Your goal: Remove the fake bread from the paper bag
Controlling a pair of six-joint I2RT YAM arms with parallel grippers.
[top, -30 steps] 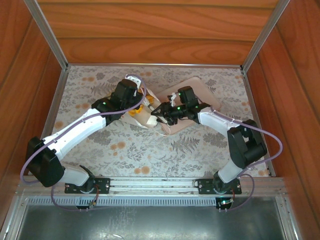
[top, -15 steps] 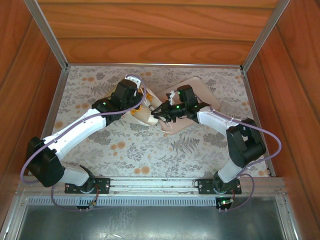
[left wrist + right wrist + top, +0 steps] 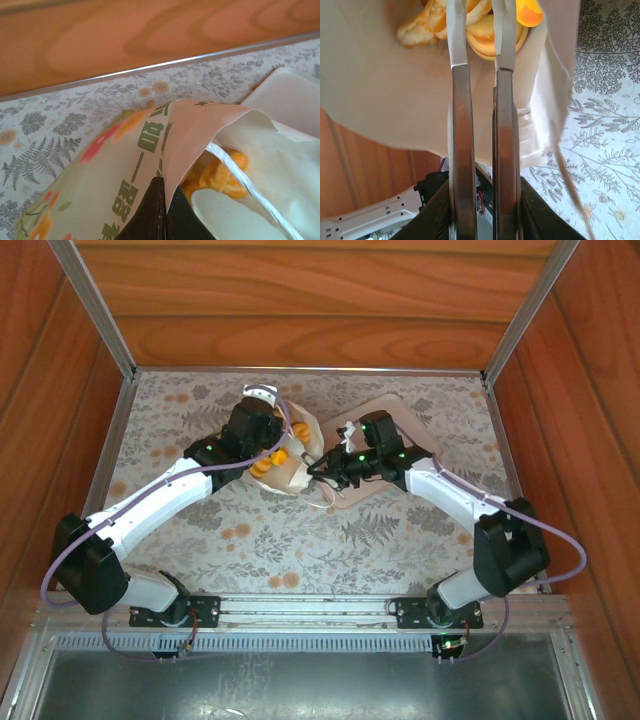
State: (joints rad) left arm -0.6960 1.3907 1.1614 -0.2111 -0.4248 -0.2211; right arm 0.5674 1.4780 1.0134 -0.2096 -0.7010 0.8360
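The right gripper [image 3: 481, 20] is pinched narrow on a pair of tongs that reach to a glossy golden-orange piece of the fake bread [image 3: 432, 22], which lies heaped inside the white paper bag [image 3: 385, 95]. The left gripper [image 3: 163, 190] is clamped on the bag's upper edge, beside green lettering. Both arms stretch forward and angle inward, meeting over the table [image 3: 300, 540], where the bag sits just beside the beige tray [image 3: 405, 415].

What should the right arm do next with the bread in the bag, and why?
Probably draw the right gripper's tongs straight back out of the paper bag, toward the beige tray. Its jaws stand nearly shut on the tongs at the bag's mouth, with fake bread apparently between the tongs' tips, and the left gripper pinches the bag's rim, holding the mouth open.
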